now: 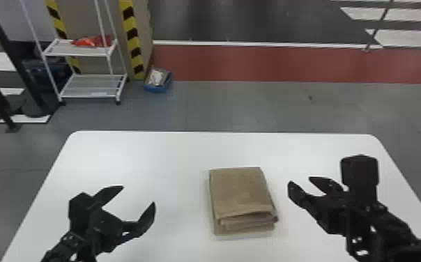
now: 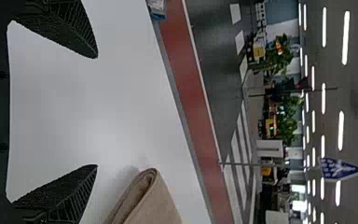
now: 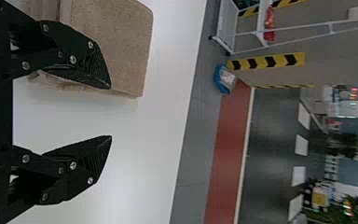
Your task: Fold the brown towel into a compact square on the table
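The room is big, with a grey floor and a long red strip past the far side of the table. Past the floor, in the left wrist view, there are ceiling lights, green plants and a blue and white sign whose white mark is blurry. The smooth white table is under both grippers. Farther off than the left gripper stand a white rack, with a crinkly red thing on its upper shelf, and yellow and black stripes.

The brown towel lies flat on the table between the grippers, nearer the right gripper, and touches neither. It is folded into a thick pad, a bit longer than wide. Its long way goes from the robot's side toward the far edge, tipped a little. The fold layers show on the side by the robot, with a small gap under the top one.

The left gripper has its two fingers spread wide and the right one is partly open, with nothing held in either. Small and far past the grippers, a blue box sits on the floor by the rack.
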`<state>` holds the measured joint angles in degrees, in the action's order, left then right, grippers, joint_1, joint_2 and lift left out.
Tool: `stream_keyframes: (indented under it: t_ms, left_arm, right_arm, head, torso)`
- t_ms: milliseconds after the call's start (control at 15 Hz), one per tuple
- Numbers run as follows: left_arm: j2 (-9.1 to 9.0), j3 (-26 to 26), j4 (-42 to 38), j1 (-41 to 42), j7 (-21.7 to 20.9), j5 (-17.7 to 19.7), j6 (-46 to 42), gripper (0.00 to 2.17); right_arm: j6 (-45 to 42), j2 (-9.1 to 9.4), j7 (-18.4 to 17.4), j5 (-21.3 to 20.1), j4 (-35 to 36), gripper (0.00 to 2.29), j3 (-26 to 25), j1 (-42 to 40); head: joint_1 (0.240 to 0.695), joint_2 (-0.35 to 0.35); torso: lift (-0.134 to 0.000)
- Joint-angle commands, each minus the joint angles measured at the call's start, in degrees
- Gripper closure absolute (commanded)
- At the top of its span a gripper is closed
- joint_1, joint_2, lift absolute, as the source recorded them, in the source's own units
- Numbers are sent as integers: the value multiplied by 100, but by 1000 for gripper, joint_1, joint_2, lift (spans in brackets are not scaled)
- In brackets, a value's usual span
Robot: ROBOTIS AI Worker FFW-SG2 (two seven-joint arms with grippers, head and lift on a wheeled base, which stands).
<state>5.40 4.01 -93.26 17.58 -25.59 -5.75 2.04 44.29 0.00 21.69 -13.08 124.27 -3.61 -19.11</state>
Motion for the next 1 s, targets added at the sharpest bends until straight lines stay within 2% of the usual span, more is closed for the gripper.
stream_keyframes:
  t_ms: [0,67,200,333,400,733,933]
  left_arm:
    - [-92,12,-237,475,546,707,-770,29]
    - [-144,3,-281,703,730,980,-1245,26]
    - [-224,-15,-333,1090,871,1516,-1878,36]
    - [-241,-32,-272,1442,1337,1595,-3020,39]
    - [-241,3,-289,1547,1363,1621,-3090,39]
    - [-206,214,-544,1916,1258,1656,-3003,36]
    - [-188,249,-571,1943,1267,1595,-2862,43]
  right_arm:
    - [-2183,5,-288,825,-236,33,-245,-840]
    - [-3097,5,-481,992,-421,33,-307,-1130]
    - [-4152,5,-903,1071,-764,36,-307,-1499]
    - [-5189,5,-1149,1194,-1177,53,-271,-1815]
    - [-5611,5,-1263,1282,-1317,53,-201,-1947]
    - [-6103,5,-1246,1273,-1467,60,1,-2088]
    - [-6103,5,-1307,1185,-1396,63,63,-2105]
  head:
    - [695,-34]
    - [695,-21]
    - [695,-16]
    - [695,-26]
    - [695,-16]
    - [695,60]
    - [695,71]
  torso:
    - [0]
    - [0]
    - [0]
    - [0]
    - [0]
    - [0]
    - [0]
